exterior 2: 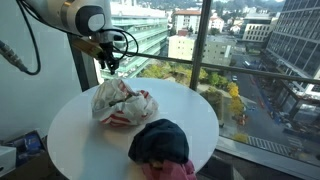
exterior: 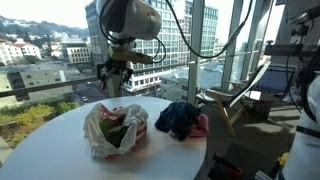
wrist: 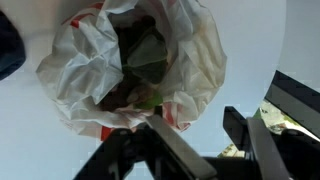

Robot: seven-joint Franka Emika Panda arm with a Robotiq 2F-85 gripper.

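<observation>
A white and red plastic bag (exterior: 115, 128) lies open on the round white table (exterior: 70, 150); it shows in both exterior views (exterior 2: 122, 102). In the wrist view the bag's mouth (wrist: 135, 60) gapes with dark and green things inside. My gripper (exterior: 113, 82) hangs above the far side of the bag, also seen in an exterior view (exterior 2: 110, 66). Its fingers (wrist: 200, 140) are apart and hold nothing, just past the bag's edge.
A heap of dark blue and pink cloth (exterior: 183, 121) lies on the table beside the bag, also in an exterior view (exterior 2: 160, 145). Tall windows (exterior 2: 250, 60) stand close behind the table. Equipment and cables (exterior: 285, 90) stand at one side.
</observation>
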